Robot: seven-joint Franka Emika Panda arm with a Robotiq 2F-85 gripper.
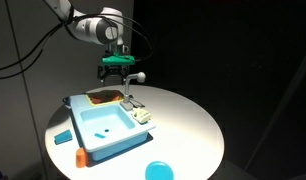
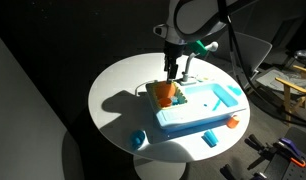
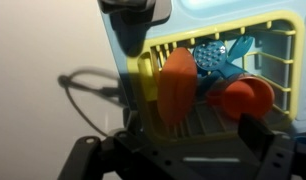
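My gripper (image 1: 125,88) hangs open just above a yellow dish rack (image 1: 101,97) at one end of a light blue toy sink (image 1: 105,124). In the wrist view the rack (image 3: 285,45) holds an upright orange plate (image 3: 176,85), an orange cup (image 3: 243,98) and blue utensils (image 3: 218,55). My gripper (image 3: 178,142) straddles the plate's near side, and its dark fingers (image 3: 258,132) touch nothing. In both exterior views the fingers point straight down over the rack (image 2: 163,93), with the gripper (image 2: 171,68) a short way above it.
Everything stands on a round white table (image 1: 188,120). On it lie a blue block (image 1: 61,138), an orange block (image 1: 81,156) and a blue round dish (image 1: 158,170). The sink (image 2: 205,104) has a white faucet (image 1: 141,114) beside the rack. Dark surroundings ring the table.
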